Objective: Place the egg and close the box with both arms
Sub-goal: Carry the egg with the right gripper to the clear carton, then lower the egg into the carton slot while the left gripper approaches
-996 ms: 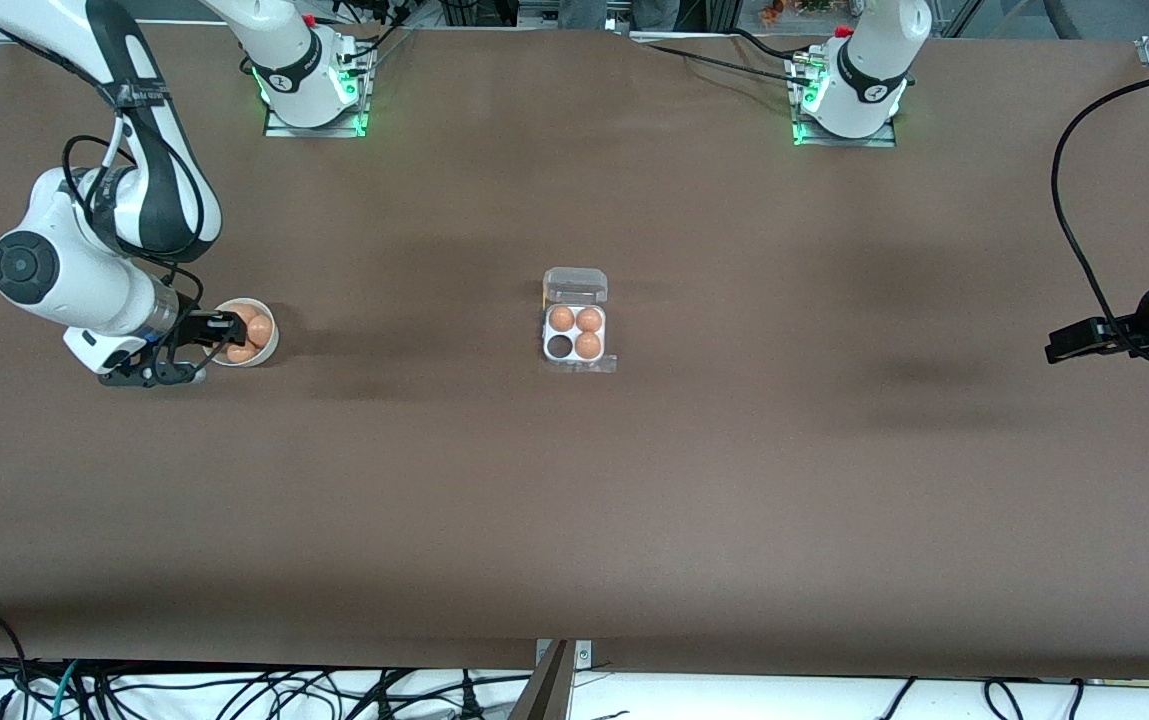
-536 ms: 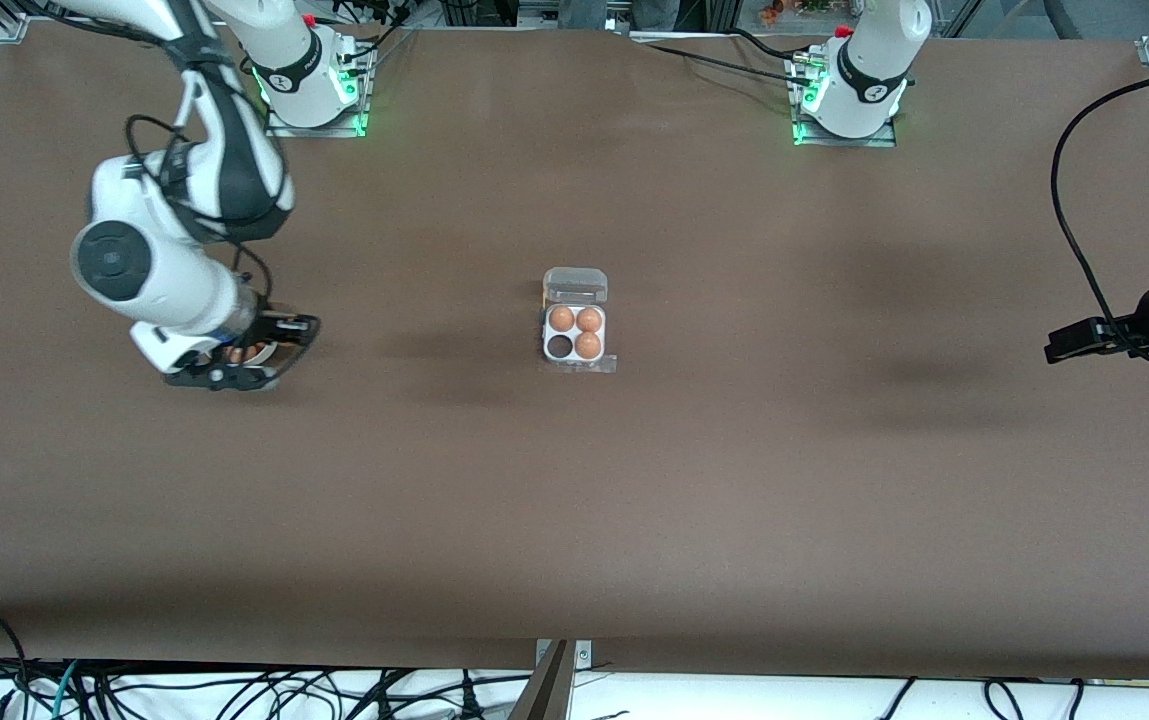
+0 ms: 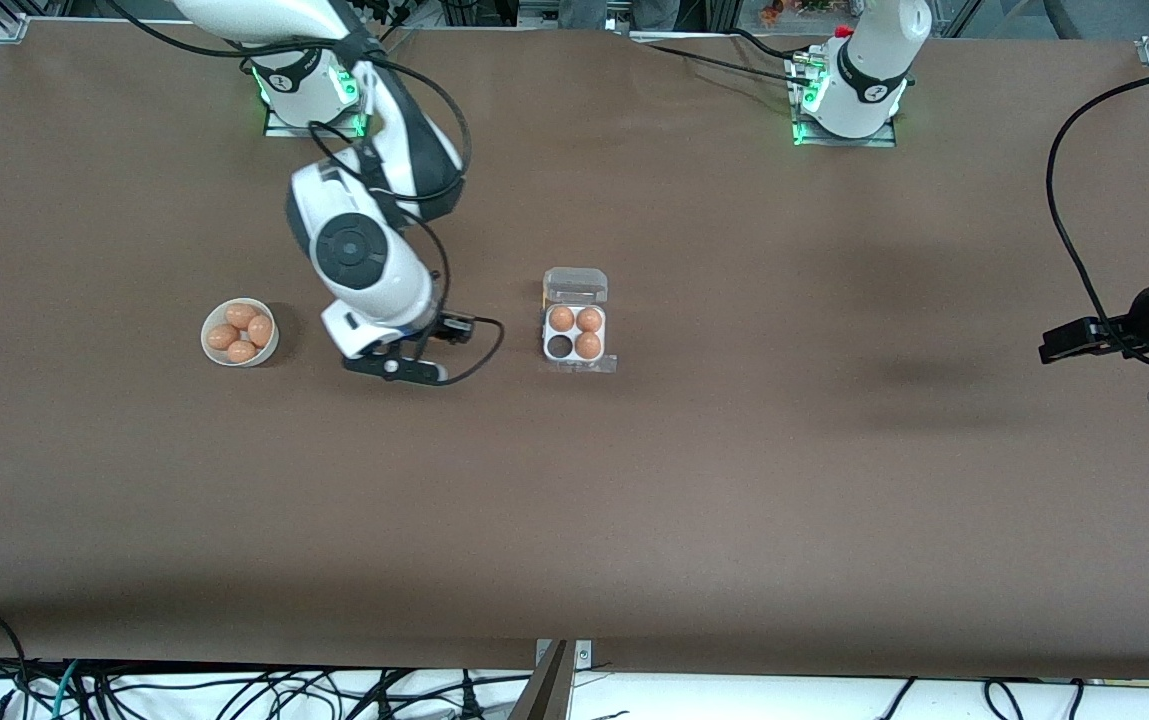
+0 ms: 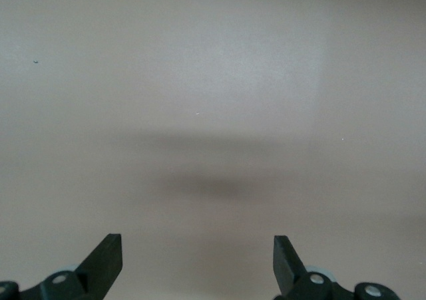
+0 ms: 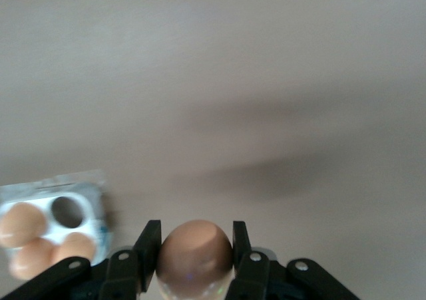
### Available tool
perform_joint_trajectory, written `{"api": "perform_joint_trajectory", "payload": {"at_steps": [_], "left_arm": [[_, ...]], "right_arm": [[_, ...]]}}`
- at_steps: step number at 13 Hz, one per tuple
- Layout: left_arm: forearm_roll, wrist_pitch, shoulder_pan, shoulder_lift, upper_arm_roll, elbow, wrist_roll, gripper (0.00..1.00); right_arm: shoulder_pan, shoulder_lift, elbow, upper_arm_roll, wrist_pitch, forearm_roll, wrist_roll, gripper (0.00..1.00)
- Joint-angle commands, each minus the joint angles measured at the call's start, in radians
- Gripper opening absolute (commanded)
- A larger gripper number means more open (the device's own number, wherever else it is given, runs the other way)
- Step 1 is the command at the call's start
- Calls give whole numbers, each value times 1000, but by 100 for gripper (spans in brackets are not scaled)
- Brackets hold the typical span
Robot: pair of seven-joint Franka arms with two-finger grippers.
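Observation:
My right gripper [image 5: 194,237] is shut on a tan-orange egg [image 5: 194,252], pinched between both fingers. In the front view that gripper [image 3: 454,328] hangs over bare table between the white bowl and the box [image 3: 575,335]. The clear-plastic box [image 5: 53,219] lies open at mid-table, its lid folded back toward the robots' bases. Three of its cups hold eggs; the cup [image 3: 560,346] nearer the front camera on the right arm's side is empty. My left gripper [image 4: 198,253] is open over bare table and waits at the left arm's end [image 3: 1059,343].
A round white bowl [image 3: 240,332] with several eggs stands toward the right arm's end. A black cable [image 3: 1074,200] loops over the table near the left arm. Brown tabletop surrounds the box on all sides.
The right arm has lifted the egg out of the bowl and swung toward the box, uncovering the bowl. The left arm has barely moved.

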Motion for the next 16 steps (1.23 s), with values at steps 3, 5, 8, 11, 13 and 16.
{"api": "perform_joint_trajectory", "payload": {"at_steps": [3,5,8,11,13,16], "left_arm": [[-20,-3,-5,12,0,25,15,100],[-20,-3,-5,14,0,25,13,100],[-20,-3,-7,14,0,25,21,100],[-22,-3,-7,14,-3,25,24,100],[-22,-3,-11,15,-3,25,23,100],[-23,-8,-49,25,-4,24,9,100]], "right_arm": [[98,185,240,-11,-16,43,152,25],[123,231,300,-11,-14,43,183,25],[149,265,312,-11,1,43,187,25],[162,280,312,-11,23,44,174,25],[163,296,314,3,26,43,172,25],[166,311,314,17,44,43,183,25]]}}
